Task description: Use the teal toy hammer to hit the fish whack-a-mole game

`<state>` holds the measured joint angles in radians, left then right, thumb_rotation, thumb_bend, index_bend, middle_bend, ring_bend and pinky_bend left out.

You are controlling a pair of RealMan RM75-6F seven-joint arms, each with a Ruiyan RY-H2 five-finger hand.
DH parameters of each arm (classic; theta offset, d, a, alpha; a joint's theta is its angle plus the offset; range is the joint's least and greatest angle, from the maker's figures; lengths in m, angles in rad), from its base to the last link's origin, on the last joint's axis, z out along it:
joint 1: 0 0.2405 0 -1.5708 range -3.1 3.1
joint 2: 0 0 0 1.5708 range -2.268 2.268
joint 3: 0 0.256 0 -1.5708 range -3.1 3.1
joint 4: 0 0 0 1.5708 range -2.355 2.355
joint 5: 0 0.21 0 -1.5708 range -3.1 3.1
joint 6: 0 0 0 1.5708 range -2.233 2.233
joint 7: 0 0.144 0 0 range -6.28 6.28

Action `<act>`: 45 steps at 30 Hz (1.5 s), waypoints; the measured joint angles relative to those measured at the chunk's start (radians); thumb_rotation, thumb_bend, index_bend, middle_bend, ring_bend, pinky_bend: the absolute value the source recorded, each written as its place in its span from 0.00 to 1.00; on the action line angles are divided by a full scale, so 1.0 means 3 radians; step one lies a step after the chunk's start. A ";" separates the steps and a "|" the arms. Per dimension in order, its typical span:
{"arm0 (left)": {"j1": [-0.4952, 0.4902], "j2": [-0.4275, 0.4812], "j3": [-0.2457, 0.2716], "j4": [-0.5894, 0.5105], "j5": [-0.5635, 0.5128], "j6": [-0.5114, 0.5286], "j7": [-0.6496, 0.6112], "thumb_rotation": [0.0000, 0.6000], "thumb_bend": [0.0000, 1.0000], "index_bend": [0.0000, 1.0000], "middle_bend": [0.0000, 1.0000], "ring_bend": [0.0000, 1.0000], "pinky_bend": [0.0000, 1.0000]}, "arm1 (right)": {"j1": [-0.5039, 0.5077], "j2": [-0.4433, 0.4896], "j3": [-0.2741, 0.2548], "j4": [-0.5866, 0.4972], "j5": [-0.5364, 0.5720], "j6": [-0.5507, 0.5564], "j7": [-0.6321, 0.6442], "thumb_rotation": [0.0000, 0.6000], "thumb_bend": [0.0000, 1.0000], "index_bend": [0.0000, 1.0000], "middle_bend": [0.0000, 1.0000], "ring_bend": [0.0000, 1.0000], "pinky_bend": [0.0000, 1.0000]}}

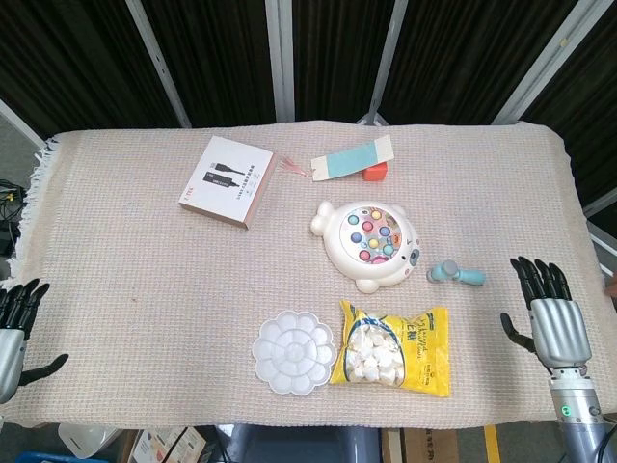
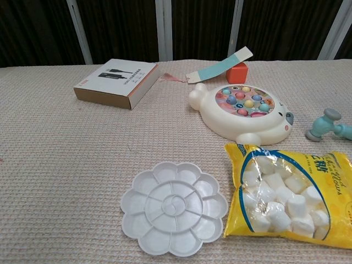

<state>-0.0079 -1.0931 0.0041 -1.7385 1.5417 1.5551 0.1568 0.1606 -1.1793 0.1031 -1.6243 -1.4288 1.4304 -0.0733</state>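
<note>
The teal toy hammer (image 1: 455, 275) (image 2: 328, 126) lies flat on the cloth just right of the fish whack-a-mole game (image 1: 371, 243) (image 2: 245, 111), a white fish-shaped toy with coloured buttons on top. My right hand (image 1: 549, 318) hovers open near the table's right edge, fingers spread, a short way right of the hammer and holding nothing. My left hand (image 1: 13, 333) is at the far left edge, open and empty. Neither hand appears in the chest view.
A white flower-shaped palette (image 1: 293, 351) (image 2: 174, 207) and a yellow marshmallow bag (image 1: 391, 349) (image 2: 291, 192) lie near the front. A boxed cable (image 1: 228, 180) (image 2: 116, 82), a teal paper strip (image 1: 351, 157) and a red block (image 1: 375, 173) sit at the back.
</note>
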 measured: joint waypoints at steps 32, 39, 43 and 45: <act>0.0040 -0.0045 0.0018 -0.0060 0.0055 0.0038 0.0172 1.00 0.11 0.00 0.00 0.00 0.00 | 0.0657 0.0320 0.0194 0.0345 0.0259 -0.1410 0.0727 1.00 0.39 0.05 0.10 0.00 0.00; 0.0023 -0.0018 0.0023 -0.0140 0.0087 0.0020 0.0244 1.00 0.11 0.00 0.00 0.00 0.00 | 0.1048 0.0216 0.0205 0.0872 0.0459 -0.2178 0.1034 1.00 0.39 0.16 0.16 0.06 0.01; 0.0016 -0.0011 0.0025 -0.0168 0.0087 0.0000 0.0272 1.00 0.11 0.00 0.00 0.00 0.00 | 0.1176 0.0031 0.0195 0.1176 0.0528 -0.2399 0.1155 1.00 0.39 0.23 0.20 0.09 0.02; 0.0012 -0.0012 0.0026 -0.0169 0.0079 -0.0013 0.0268 1.00 0.11 0.00 0.00 0.00 0.00 | 0.1216 -0.0045 0.0187 0.1283 0.0550 -0.2476 0.1200 1.00 0.39 0.24 0.21 0.09 0.03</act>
<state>-0.0042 -1.0966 0.0120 -1.7894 1.5654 1.5512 0.2373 0.5255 -1.1929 0.1592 -1.2395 -1.2638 0.6875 0.2868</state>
